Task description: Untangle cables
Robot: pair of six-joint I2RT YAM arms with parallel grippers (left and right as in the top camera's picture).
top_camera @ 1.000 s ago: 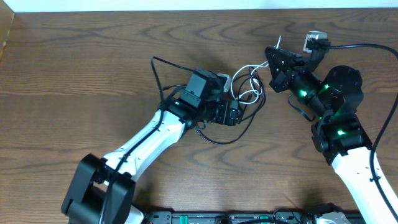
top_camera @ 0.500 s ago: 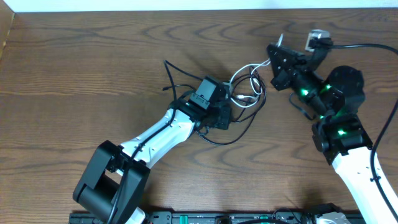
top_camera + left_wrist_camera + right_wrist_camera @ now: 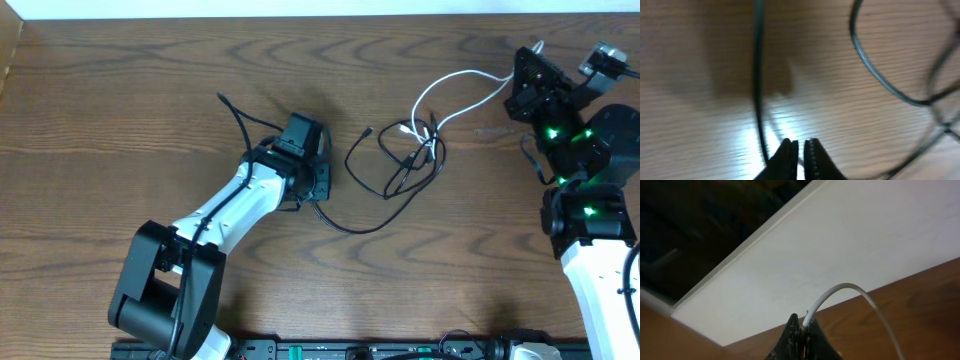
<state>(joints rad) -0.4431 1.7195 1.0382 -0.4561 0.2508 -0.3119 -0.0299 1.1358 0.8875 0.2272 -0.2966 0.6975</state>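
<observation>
My right gripper [image 3: 522,80] is raised at the far right, shut on the white cable [image 3: 455,82]; its wrist view shows the white cable [image 3: 840,287] arching out from between the jaws [image 3: 802,323]. That cable runs left and down into a loose knot of black cables [image 3: 410,160] at mid-table. My left gripper [image 3: 318,185] is low over the wood left of the knot, jaws nearly together and empty, its own black wire hanging at the left of its view. In the left wrist view, jaws [image 3: 801,145] point at bare wood, with another black loop [image 3: 875,75] to the right.
The wooden table [image 3: 120,120] ends at a white wall strip [image 3: 300,8] along the far edge. A free black cable end [image 3: 222,98] lies right of my left gripper. The right arm's body [image 3: 590,160] fills the right side.
The left gripper closed and drew back to the left. The right gripper pulled the white cable up and right. The knot has spread out.
</observation>
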